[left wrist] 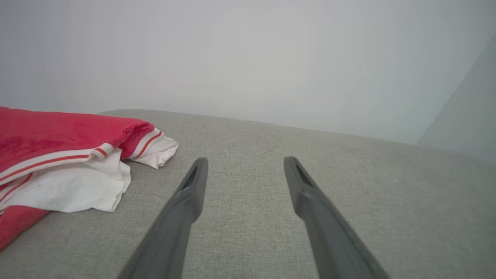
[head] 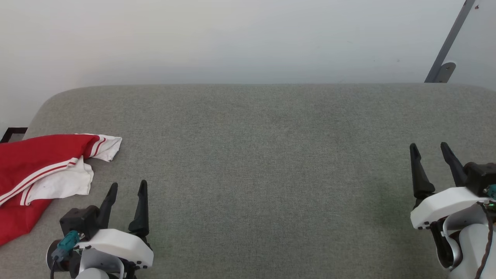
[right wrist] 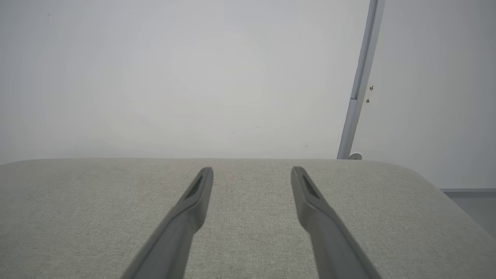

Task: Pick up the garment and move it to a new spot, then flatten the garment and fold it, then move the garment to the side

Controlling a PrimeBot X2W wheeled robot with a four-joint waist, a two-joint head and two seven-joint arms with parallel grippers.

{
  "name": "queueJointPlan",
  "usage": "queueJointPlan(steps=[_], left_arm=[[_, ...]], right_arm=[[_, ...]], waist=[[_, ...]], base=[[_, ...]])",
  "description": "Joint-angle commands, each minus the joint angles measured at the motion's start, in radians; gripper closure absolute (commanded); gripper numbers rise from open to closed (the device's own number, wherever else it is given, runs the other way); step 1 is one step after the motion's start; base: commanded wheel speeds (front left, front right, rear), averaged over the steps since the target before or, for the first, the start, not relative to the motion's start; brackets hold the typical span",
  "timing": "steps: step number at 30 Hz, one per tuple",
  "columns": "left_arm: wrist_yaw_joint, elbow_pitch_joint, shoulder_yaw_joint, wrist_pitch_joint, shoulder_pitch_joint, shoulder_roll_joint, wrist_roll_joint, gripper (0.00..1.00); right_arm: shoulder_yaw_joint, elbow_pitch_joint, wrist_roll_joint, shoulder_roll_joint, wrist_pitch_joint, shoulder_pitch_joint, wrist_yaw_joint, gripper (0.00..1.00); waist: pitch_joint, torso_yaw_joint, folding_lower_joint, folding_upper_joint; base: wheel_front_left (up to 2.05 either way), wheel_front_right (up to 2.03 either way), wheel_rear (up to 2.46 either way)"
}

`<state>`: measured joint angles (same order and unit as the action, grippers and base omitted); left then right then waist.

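The garment (head: 35,162) is a bright red shirt with white sleeve ends and striped trim, lying bunched at the far left of the grey cushion (head: 263,155), partly cut off by the head view's left edge. The left wrist view shows the garment (left wrist: 58,155) left of my fingers. My left gripper (head: 129,188) hovers open just right of and nearer than the cloth, apart from it, seen as the left gripper (left wrist: 245,162) with nothing between its fingers. My right gripper (head: 428,146) stands open at the far right; the right gripper (right wrist: 252,172) holds nothing over bare cushion.
A pale wall (head: 232,38) rises behind the cushion's rounded back edge. A grey slanted metal bar (head: 447,42) with a round foot leans at the back right. A dark frame corner (head: 11,133) shows at the far left beyond the cushion.
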<state>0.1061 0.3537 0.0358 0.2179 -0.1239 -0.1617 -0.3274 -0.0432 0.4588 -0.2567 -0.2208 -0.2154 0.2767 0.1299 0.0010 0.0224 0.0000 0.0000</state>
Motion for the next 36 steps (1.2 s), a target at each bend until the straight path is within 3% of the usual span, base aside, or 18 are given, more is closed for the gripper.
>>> queueJointPlan(steps=[1, 25, 36], left_arm=[[0.008, 0.004, -0.002, 0.007, -0.017, -0.004, 0.016, 0.0], [0.026, 0.053, 0.031, 0.05, -0.044, -0.018, 0.085, 0.0], [0.025, 0.049, 0.042, 0.049, -0.047, -0.021, 0.047, 0.0]], right_arm=[[0.0, 0.001, 0.012, -0.001, -0.01, -0.001, 0.001, 0.0], [-0.009, 0.024, 0.093, -0.015, -0.053, -0.008, 0.001, 0.0], [-0.006, 0.041, 0.059, -0.016, -0.051, -0.004, 0.001, 0.0]], waist=[[-0.001, 0.001, 0.0, 0.0], [-0.001, 0.006, 0.0, 0.0], [0.002, 0.013, 0.0, 0.0]], base=[[0.0, 0.0, 0.0], [0.0, 0.0, 0.0], [0.0, 0.0, 0.0]])
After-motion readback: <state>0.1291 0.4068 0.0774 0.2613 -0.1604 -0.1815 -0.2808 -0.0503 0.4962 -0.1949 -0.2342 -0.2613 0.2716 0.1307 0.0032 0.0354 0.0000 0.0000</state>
